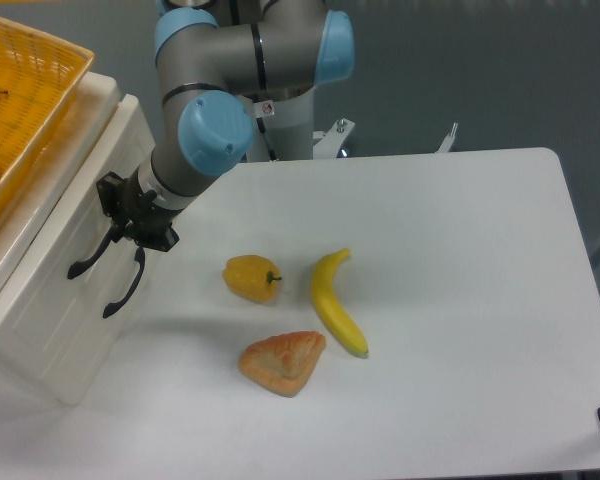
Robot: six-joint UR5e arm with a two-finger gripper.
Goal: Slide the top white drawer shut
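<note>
White table (pixel 460 300) — fingers (pixel 120 232) against top white drawer (pixel 55 240) front, gap unclear.

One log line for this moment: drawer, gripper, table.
top white drawer: nearly shut | gripper: at its front by handle, grip unclear | table: pepper, banana, bread

The hand (pixel 132 215) is pressing against the front of the top white drawer (pixel 75 215), beside its black handle (pixel 88 257), at the bench's (pixel 450 300) left edge. A yellow pepper (pixel 251 277), banana (pixel 337 303) and pastry (pixel 282 361) are lying mid-bench.
</note>
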